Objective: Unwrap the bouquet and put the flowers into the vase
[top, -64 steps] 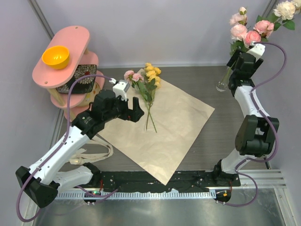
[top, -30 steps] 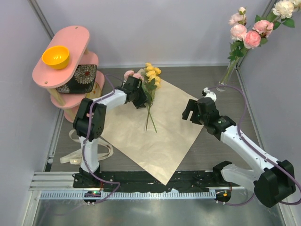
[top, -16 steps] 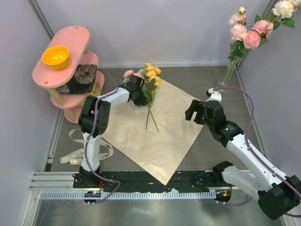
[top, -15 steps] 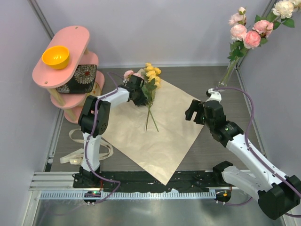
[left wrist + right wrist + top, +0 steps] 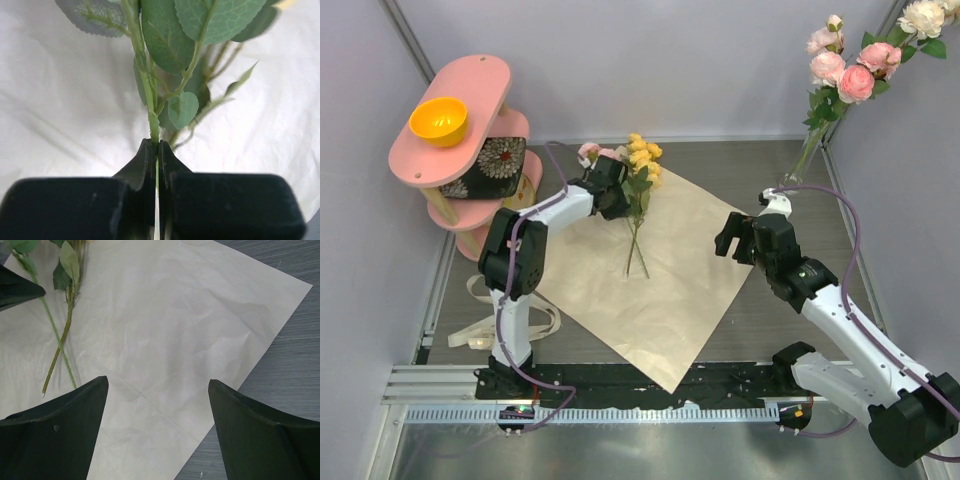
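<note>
- The left pincer [image 5: 613, 193] is clamping together on a green stem [image 5: 151, 117], gripping it among the leaves just below the blooms.
- The flowers [image 5: 640, 175] are lying on the paper [image 5: 665, 290] near its 12 o'clock corner, with yellow and pink heads pointing to 12 and stem ends to 6.
- The right pincer [image 5: 157, 384] is hovering with its fingers wide apart over the paper's 3 o'clock side, holding nothing.
- The vase [image 5: 794, 178] is standing at 2 o'clock on the worktop [image 5: 750, 165], well apart from the paper, and is carrying pink and white blooms [image 5: 855, 70].
- At 10 o'clock a pink shelf [image 5: 480, 75] is bearing an orange bowl [image 5: 438, 120] over a black box [image 5: 485, 165].
- A cream ribbon [image 5: 510, 322] is lying at 8 o'clock, just beside the paper.
</note>
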### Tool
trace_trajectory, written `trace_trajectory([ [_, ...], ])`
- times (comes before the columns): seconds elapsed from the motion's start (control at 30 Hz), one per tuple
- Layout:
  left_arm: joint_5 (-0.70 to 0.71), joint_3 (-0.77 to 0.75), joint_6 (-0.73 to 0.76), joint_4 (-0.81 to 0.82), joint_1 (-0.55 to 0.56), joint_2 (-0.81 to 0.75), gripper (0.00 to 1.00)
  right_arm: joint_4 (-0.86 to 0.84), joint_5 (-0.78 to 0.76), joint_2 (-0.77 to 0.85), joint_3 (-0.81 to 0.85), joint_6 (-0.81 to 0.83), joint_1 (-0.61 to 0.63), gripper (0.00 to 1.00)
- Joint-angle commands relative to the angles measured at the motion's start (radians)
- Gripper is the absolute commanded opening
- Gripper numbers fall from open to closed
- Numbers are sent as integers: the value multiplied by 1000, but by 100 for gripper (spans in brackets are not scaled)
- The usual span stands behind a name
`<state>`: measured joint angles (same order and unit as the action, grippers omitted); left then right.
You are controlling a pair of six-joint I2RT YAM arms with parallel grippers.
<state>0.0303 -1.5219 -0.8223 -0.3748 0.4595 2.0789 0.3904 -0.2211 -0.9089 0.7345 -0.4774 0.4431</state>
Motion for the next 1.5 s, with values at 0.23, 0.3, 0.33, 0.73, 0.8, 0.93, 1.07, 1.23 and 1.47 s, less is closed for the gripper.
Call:
trace_trajectory([
  [0.23,13,107,219,113,53,-511,0,21,42,-47,132,100,3,87],
  [0.3,-133,175,317,160,53,-594,0,42,154,-71,186,182,3,87],
  [0.33,-177,192,353,178,53,-617,0,48,290,-77,204,204,3,87],
  [0.73,-535,331,604,119,109,-868,0,-208,1016,-200,336,73,6,81],
  [0.8,-540,332,614,109,145,-870,0,-222,1042,-231,368,48,16,75],
  [0.93,-544,330,620,94,191,-867,0,-271,1043,-268,385,20,43,67],
  [1.07,-524,335,627,93,237,-870,0,-266,988,-274,394,16,45,58],
  [1.23,-512,336,632,91,265,-866,0,-300,922,-237,355,-3,45,48],
  [1.47,-530,327,632,83,288,-847,0,-363,882,-197,315,-29,45,29],
])
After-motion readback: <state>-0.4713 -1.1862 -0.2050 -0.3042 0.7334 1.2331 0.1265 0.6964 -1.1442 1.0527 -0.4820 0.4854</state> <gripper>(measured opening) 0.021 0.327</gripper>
